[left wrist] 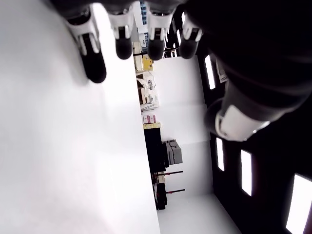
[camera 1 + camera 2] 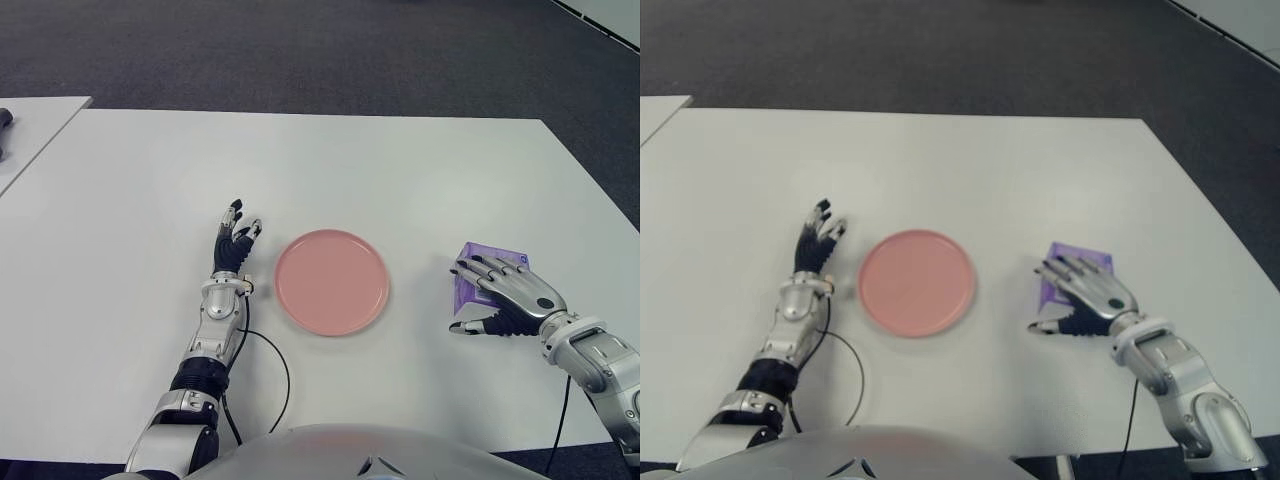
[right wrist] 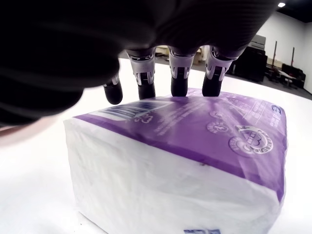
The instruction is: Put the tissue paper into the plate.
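Right of pink plate (image 2: pixel 331 281), right hand (image 2: pixel 508 295) spread over purple tissue pack (image 3: pixel 195 151), not gripping; left hand (image 2: pixel 235 246) relaxed, empty, left of plate

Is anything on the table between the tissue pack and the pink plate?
Nothing visible: only bare table lies between the tissue pack, under the open right hand, and the plate. The left hand shows beyond the plate's left side.

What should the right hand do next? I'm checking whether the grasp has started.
Probably lower and close the fingers: the right hand hovers spread over the tissue pack, fingertips at its top and nothing gripped, while the pink plate sits empty.
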